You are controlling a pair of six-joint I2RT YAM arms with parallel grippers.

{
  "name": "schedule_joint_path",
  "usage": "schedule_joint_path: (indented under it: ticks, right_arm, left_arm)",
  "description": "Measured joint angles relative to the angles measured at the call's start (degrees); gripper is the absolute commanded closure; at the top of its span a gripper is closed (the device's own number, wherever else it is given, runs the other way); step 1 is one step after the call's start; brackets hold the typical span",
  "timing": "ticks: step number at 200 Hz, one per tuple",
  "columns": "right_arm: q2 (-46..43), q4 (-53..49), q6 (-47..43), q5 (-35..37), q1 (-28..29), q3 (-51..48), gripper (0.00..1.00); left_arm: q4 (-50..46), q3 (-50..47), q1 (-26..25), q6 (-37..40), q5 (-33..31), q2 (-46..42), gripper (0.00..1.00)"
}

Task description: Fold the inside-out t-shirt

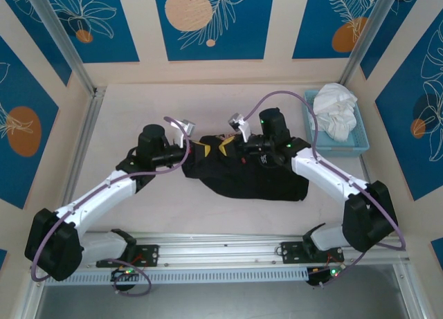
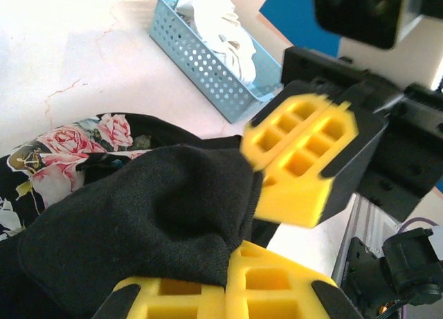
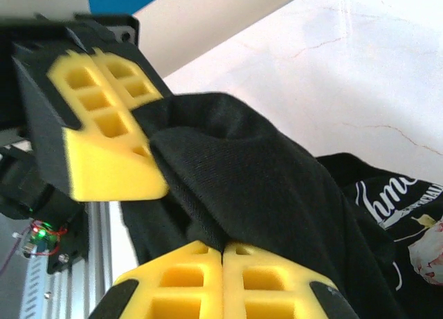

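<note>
T-shirt (image 1: 256,180) bunched | step: spreading it out | left gripper (image 2: 226,281), right gripper (image 3: 223,257) clamped on its cloth | next, we judge: draw apart, flatten

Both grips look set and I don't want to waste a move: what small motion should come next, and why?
Probably draw the left gripper and right gripper apart sideways. Each is shut on a fold of the t-shirt, close together, and the rest lies bunched on the table; spreading the held edge should open it for folding.

The left arm (image 1: 97,194) and right arm (image 1: 325,174) share white links, black joints, purple cables (image 1: 280,93); yellow honeycombed gripper fingers (image 2: 304,160).
</note>
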Motion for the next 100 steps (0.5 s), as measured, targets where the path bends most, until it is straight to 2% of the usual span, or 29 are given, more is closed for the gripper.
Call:
schedule_joint_path:
  ticks: [50, 81, 100]
  right_arm:
    - [-1.5, 1.5, 5.0, -2.1, -1.0, 0.0, 1.00]
    - [-1.6, 0.3, 8.3, -3.9, -1.7, 1.2, 1.00]
    - [-1.6, -2.0, 9.9, -6.1, -2.3, 4.2, 1.00]
  left_arm:
    - [-0.2, -0.3, 0.1, 1.2, -0.6, 0.0, 0.74]
    - [-2.1, -0.5, 0.1, 1.5, -3.7, 0.0, 0.72]
    - [-5.4, -0.4, 0.1, 1.9, -9.8, 0.0, 0.66]
